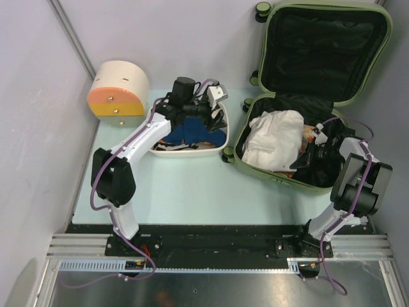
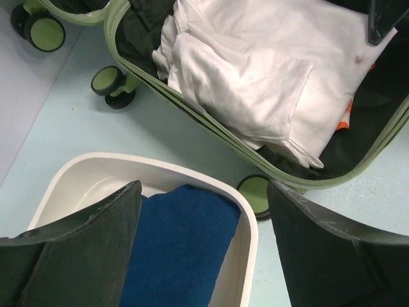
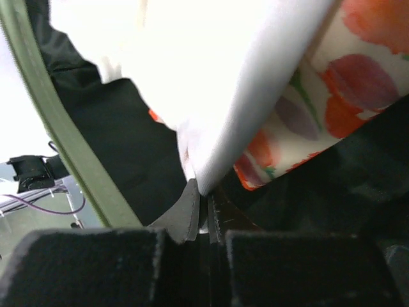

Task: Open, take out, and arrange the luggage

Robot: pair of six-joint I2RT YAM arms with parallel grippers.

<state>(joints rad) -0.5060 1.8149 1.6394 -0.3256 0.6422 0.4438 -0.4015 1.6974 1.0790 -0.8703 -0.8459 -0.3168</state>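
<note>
Glossy olive hard-shell luggage lies open; right gripper, dipped inside, pinches soft white cloth; left gripper gapes above rounded tub.

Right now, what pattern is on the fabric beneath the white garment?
Orange-red floral print fabric, best in right wrist view.

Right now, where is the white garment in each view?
Top external: white garment right of centre, in the luggage.
Left wrist: white garment upper right.
Right wrist: white garment across the top, down to centre.
Shared landmark: olive luggage rim.
</note>
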